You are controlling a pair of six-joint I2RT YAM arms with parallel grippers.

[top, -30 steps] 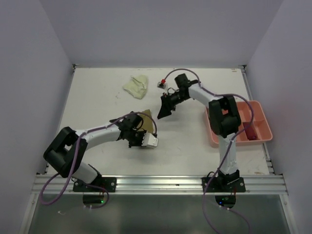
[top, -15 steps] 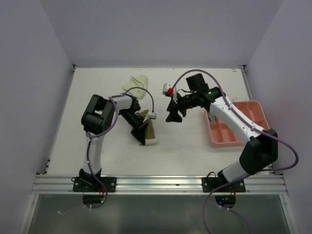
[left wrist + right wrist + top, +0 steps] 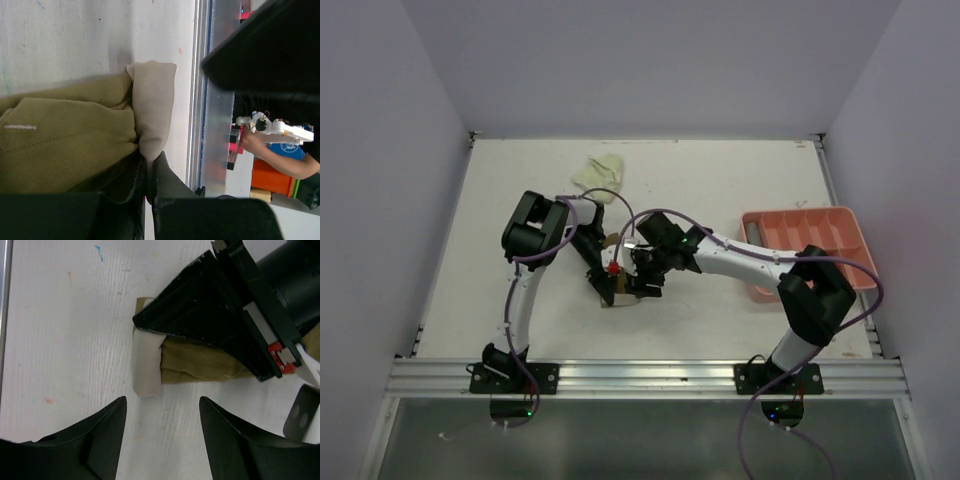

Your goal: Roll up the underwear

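With our left tool (image 3: 150, 164) pinching the soft cream cloth band (image 3: 153, 102) beside the ribbed olive-tan underwear (image 3: 65, 137), we should lower our open right tool (image 3: 161, 405) squarely to tuck tight.

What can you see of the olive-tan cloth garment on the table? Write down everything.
The olive-tan ribbed cloth garment is soft, creased and bunched into a compact fold, with a smooth cream band along one edge and a short white stitch line. It lies on the white table. The left hand, shut, pinches the cream band and hides part of the cloth.
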